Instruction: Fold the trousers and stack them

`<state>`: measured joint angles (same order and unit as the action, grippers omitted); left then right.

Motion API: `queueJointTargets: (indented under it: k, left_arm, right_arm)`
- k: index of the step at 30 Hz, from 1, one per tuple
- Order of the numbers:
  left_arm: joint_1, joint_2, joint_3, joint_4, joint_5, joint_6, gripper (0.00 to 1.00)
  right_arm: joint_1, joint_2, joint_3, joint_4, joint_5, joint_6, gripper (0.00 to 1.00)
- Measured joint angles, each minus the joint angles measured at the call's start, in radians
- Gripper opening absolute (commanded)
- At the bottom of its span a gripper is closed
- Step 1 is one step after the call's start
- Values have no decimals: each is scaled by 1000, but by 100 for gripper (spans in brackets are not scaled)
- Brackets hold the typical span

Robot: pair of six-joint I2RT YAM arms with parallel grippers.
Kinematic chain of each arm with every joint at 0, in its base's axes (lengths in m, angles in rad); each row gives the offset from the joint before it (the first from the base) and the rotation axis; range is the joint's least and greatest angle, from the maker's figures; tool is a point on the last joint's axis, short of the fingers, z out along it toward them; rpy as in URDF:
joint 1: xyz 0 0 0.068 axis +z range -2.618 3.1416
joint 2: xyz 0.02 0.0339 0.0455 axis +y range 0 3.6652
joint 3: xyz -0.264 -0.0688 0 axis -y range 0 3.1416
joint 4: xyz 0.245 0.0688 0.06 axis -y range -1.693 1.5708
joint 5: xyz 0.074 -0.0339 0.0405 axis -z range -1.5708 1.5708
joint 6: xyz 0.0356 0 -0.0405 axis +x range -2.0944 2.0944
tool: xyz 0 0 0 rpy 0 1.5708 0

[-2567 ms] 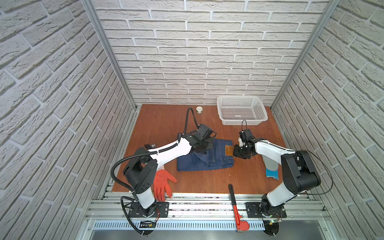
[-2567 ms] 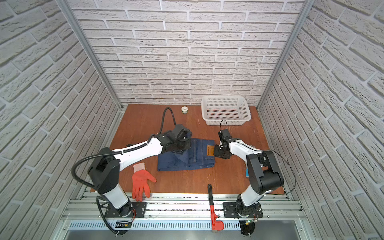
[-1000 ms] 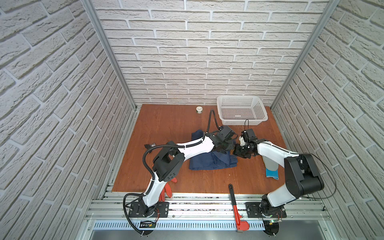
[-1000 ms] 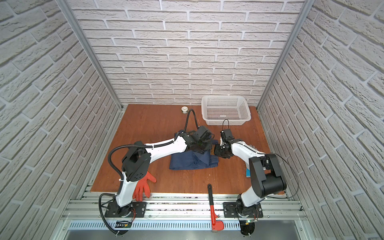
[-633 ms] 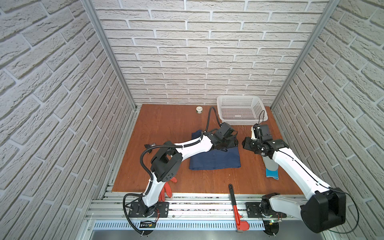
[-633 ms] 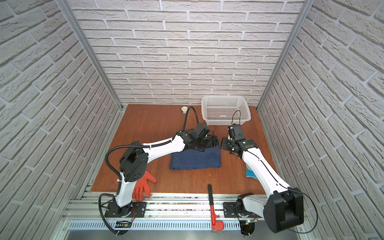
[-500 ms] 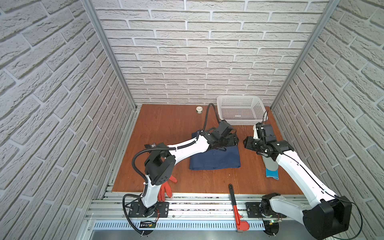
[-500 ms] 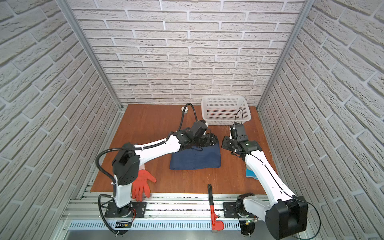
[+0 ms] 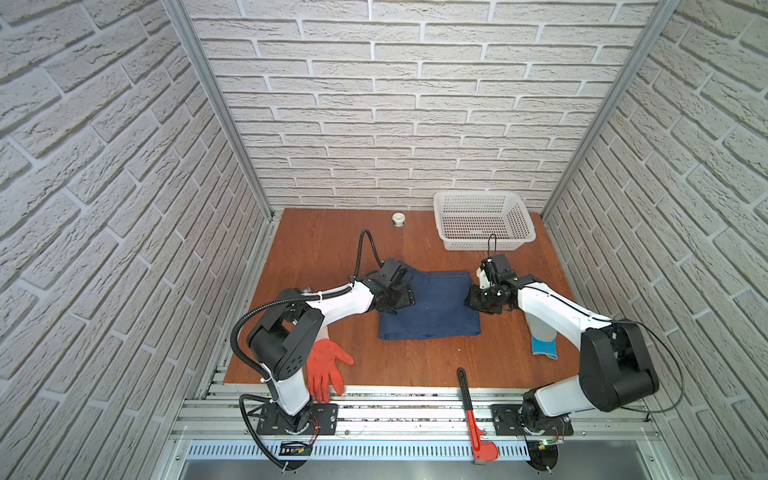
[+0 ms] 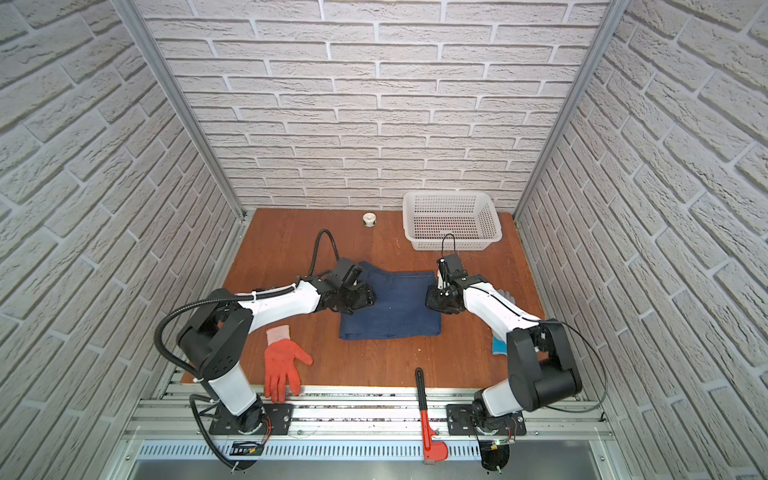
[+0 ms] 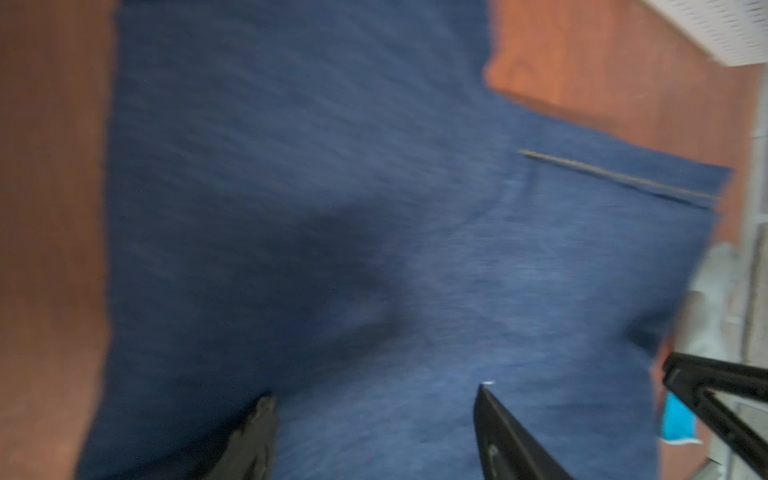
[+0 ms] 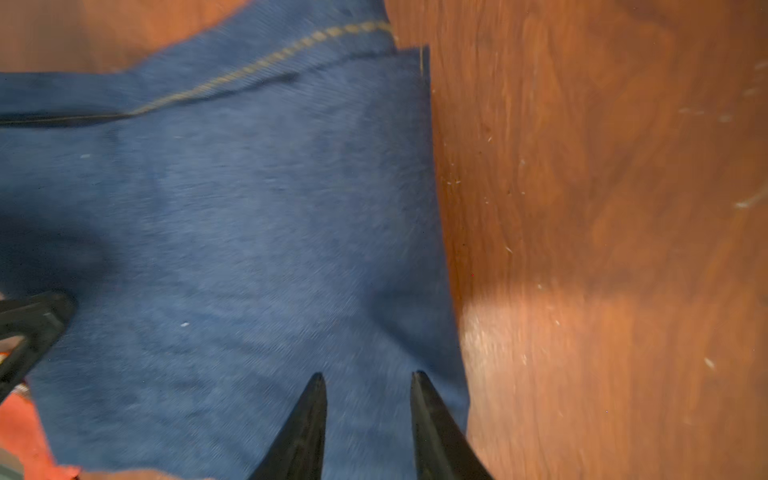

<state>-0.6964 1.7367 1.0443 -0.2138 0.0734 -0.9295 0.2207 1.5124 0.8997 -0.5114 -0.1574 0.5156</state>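
The trousers point(image 9: 430, 305) point(image 10: 390, 305) lie in the middle of the table as a flat, folded dark blue denim rectangle. Over their left edge my left gripper point(image 9: 405, 297) point(image 10: 365, 297) point(image 11: 374, 392) hovers open, fingers wide apart, denim showing between them and nothing held. My right gripper point(image 9: 473, 299) point(image 10: 432, 301) point(image 12: 370, 374) is at the trousers' right edge, just inside the hem. Its fingers stand a narrow gap apart with flat cloth below them. A line of lighter stitching point(image 12: 266, 62) runs along one folded edge.
A white basket point(image 9: 484, 226) stands at the back right and a small white roll point(image 9: 399, 219) at the back. An orange glove point(image 9: 326, 365) lies front left, a grey-and-blue glove point(image 9: 544, 340) under the right arm, and a red-handled wrench point(image 9: 471, 411) across the front rail.
My left gripper opened, let go of the folded-over cloth and drew back from the right side to the trousers' left edge. My right gripper rose, then came back down to the right edge.
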Motion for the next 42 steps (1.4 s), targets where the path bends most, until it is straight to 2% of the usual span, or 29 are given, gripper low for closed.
queueJointTargets:
  k: [6, 15, 21, 24, 30, 34, 42]
  left_arm:
    - [61, 0, -44, 25, 29, 42, 75]
    - [87, -58, -53, -13, 54, 105, 77]
    - [91, -101, 71, -79, 32, 152, 77]
    - [106, -61, 147, -66, 35, 161, 72]
    - [134, 125, 226, -34, 63, 160, 61]
    - [154, 198, 226, -31, 72, 159, 62]
    - [209, 202, 229, -44, 63, 177, 70]
  right_arm:
    - [0, 105, -12, 55, 22, 0, 35]
    - [17, 74, -6, 39, 51, -25, 38]
    - [36, 16, 107, -16, 55, -42, 39]
    - [39, 27, 172, -14, 56, -45, 37]
    - [38, 138, 211, 12, 58, -48, 34]
    - [29, 225, 211, 23, 63, -50, 32]
    - [-3, 266, 210, 27, 114, -62, 34]
